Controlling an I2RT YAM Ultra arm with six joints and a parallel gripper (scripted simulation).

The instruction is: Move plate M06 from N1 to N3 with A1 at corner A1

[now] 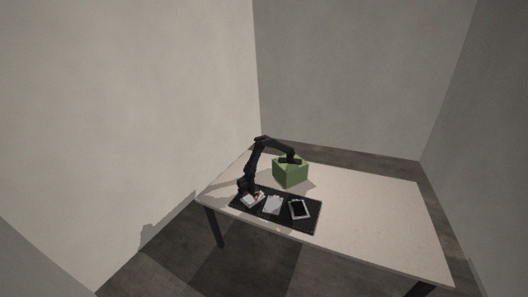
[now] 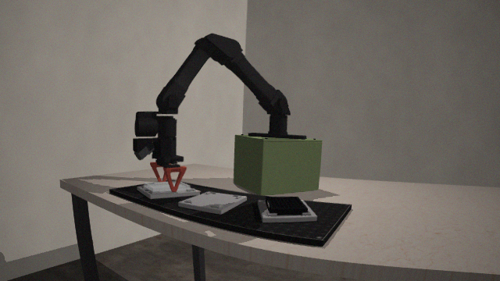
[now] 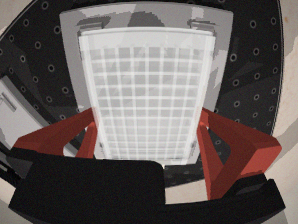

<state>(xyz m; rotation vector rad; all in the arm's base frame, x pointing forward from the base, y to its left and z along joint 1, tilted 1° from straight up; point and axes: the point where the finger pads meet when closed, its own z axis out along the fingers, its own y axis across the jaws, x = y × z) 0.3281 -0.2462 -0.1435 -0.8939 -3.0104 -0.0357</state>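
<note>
Item: white 96-well plate M06 (image 3: 148,103), seated in plate nest N1 (image 2: 150,191), the nest nearest the left end of the black deck mat (image 2: 332,218); the mat lies along the front edge of the counter (image 1: 371,214), toward its left corner

Tool: gripper (image 3: 149,139), red fingers clenched on the plate's two long sides, one finger pressed to each side (wrist view); the plate is grasped but sits down in its nest

Arm: black arm (image 2: 219,51), arched from a green pedestal block (image 2: 277,164) behind the mat, wrist pointing straight down over N1

Middle nest: grey tray (image 2: 212,202), just beside N1 and apart from it; its label is too small to read

Right nest: grey tray (image 2: 287,216) carrying a dark plate (image 2: 285,204), lying flat; plate ID not legible

Surroundings: plain walls meeting at a corner behind the counter's back-left corner
</note>
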